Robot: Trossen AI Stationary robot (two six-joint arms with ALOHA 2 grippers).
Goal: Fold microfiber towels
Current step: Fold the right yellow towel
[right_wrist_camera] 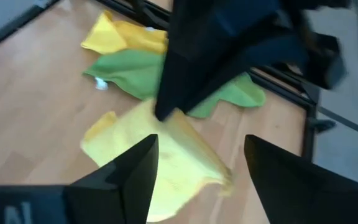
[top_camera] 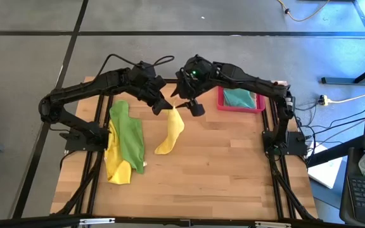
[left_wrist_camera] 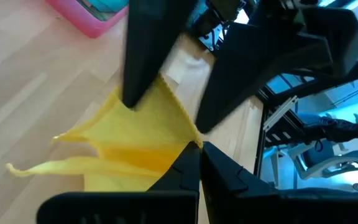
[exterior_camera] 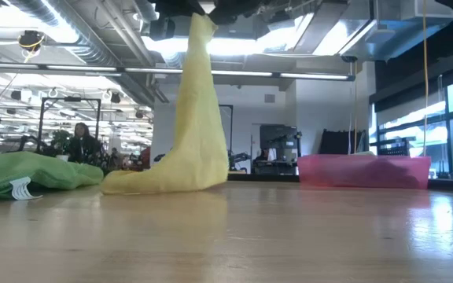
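So here's where I'm at with the towel folding. My left tool (top_camera: 164, 106) is pinched shut on the top corner of a yellow microfiber towel (top_camera: 170, 133), holding it up in the air over the middle of the wooden surface (top_camera: 233, 171). The towel hangs down in a long drape and its bottom end is bunched up on the surface; the low view shows that nicely.

My right tool (top_camera: 193, 106) is right next to the left one, just beside that same top edge, with its fingers spread apart and nothing in them. From its wrist view the cloth sits between and below the two fingers, not clamped.

Off to my left side there's a pile waiting: a bright green towel (top_camera: 127, 134) lying over another yellow towel (top_camera: 116, 170). At the back on my right is the pink-red tray (top_camera: 240, 107) with a teal towel (top_camera: 240, 97) inside it.

My read: this is the "get it spread out" step, before any real fold. Next move, I reckon, is the right tool closing on the cloth right beside the left tool's pinch, so the left tool can open and let go. Tricky bit is grabbing one layer only, since the cloth is all gathered up near the pinch.
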